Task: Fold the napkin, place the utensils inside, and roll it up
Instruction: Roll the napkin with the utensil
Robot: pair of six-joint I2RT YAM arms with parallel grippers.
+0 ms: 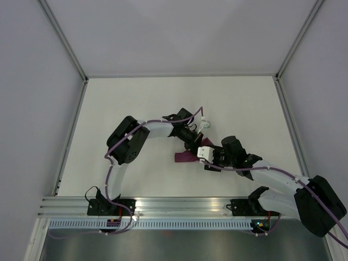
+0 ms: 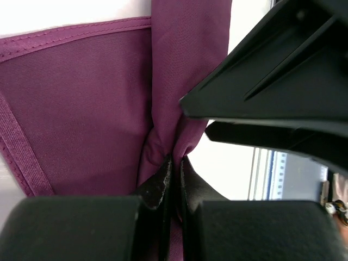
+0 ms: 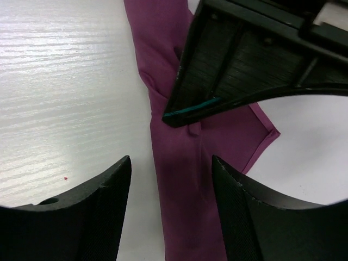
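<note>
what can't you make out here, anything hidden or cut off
- The knife: in no view; whether it lies inside the napkin cannot be told.
- Napkin's outline, top view: the left gripper and right gripper cover all but a small patch.
- Napkin's ends, wrist views: cut off by the frame edges.
- Left wrist view's right side: blocked by the right gripper.

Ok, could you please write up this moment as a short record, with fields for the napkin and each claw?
napkin: magenta cloth gathered into a narrow band on the white table, one flap spread sideways
left claw: shut, pinching a fold of the napkin
right claw: open, one finger on each side of the band, no grip
knife: not visible in any view
arms: both reach in over the middle of the table, hiding most of the napkin from above
</note>
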